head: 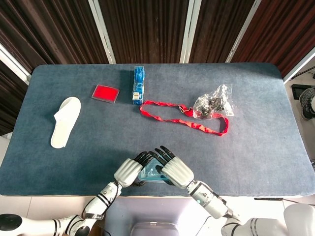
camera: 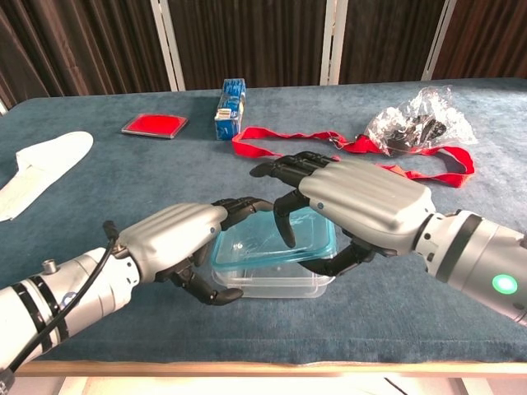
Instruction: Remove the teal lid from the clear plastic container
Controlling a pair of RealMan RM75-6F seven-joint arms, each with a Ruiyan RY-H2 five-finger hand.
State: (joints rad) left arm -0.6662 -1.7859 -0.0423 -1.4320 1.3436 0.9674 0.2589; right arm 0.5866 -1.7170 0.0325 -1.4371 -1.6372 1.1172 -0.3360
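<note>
The clear plastic container (camera: 276,284) with its teal lid (camera: 265,248) stands near the table's front edge, between my two hands. My left hand (camera: 183,239) grips the container's left end, fingers curled over the far left corner and thumb against the front wall. From the right, my right hand (camera: 356,206) arches over the lid, most fingers stretched out past its far edge, one pointing down over its top, and thumb hooked at its right edge. In the head view both hands, left (head: 129,172) and right (head: 175,170), hide most of the container (head: 149,173).
Further back lie a red lanyard (camera: 329,141), a crinkled clear bag of dark parts (camera: 416,119), a blue box (camera: 230,108), a red flat case (camera: 154,125) and a white slipper (camera: 37,169). The table's front edge (camera: 263,362) runs close below the hands.
</note>
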